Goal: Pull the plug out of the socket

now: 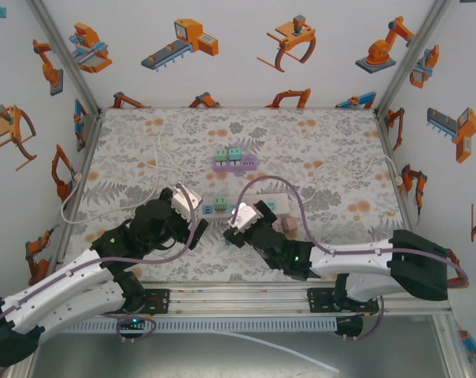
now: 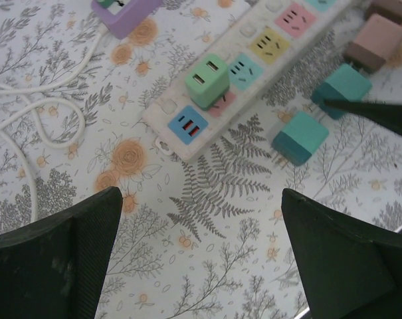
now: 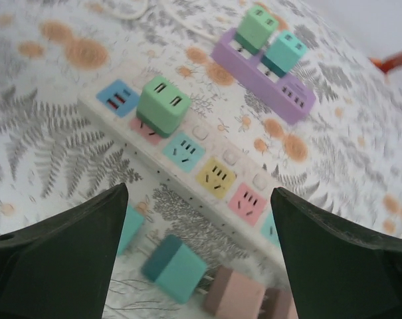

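Observation:
A white socket strip (image 3: 222, 144) with coloured outlets lies on the floral table, and a light green plug (image 3: 163, 105) stands plugged in beside its blue USB end. The left wrist view shows the same plug (image 2: 207, 80) and strip (image 2: 162, 109). My right gripper (image 3: 199, 246) is open, just on the near side of the strip. A loose teal plug (image 3: 175, 267) lies flat on the table below it, untouched. My left gripper (image 2: 202, 252) is open over bare tablecloth, short of the strip's USB end. From above, both grippers (image 1: 197, 230) (image 1: 231, 235) hover close together near the strip (image 1: 282, 201).
A purple strip (image 3: 267, 76) carrying a green and a teal plug lies farther back. Two loose teal plugs (image 2: 300, 136) (image 2: 343, 86) and pink ones (image 2: 377, 41) lie beside the white strip. A white cable (image 2: 38, 106) loops at the left. Enclosure walls ring the table.

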You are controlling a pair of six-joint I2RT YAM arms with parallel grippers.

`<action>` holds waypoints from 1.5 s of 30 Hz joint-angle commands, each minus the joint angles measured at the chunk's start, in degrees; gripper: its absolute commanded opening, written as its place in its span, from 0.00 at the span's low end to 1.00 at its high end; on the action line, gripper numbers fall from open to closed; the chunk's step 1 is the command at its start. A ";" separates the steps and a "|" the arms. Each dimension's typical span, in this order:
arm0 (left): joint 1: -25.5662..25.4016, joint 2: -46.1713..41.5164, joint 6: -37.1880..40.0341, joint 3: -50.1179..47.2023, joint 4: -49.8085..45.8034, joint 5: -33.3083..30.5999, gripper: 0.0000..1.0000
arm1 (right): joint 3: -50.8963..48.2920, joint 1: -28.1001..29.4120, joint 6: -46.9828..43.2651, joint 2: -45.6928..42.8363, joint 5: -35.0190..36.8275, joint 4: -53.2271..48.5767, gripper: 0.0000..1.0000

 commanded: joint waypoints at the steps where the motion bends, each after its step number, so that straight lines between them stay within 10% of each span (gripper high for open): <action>1: 1.53 -1.01 -7.99 -2.34 8.07 -5.28 0.97 | 0.56 -6.17 -18.81 0.12 -21.65 -1.28 0.79; 6: 7.95 -1.31 -16.63 -5.36 11.79 -4.78 0.97 | 8.79 -19.70 -16.74 0.78 -46.50 -16.62 0.74; 12: 18.82 6.02 -30.36 -3.72 9.02 -0.02 0.97 | 16.71 -27.31 -18.46 8.03 -59.05 -22.24 0.74; 22: 24.79 25.86 -36.05 2.64 13.73 12.04 1.00 | 31.26 -28.02 -22.30 22.59 -64.39 -28.08 0.71; 45: 24.54 39.65 -30.90 4.26 16.07 20.15 0.66 | 36.06 -28.02 -24.78 31.38 -70.08 -26.39 0.34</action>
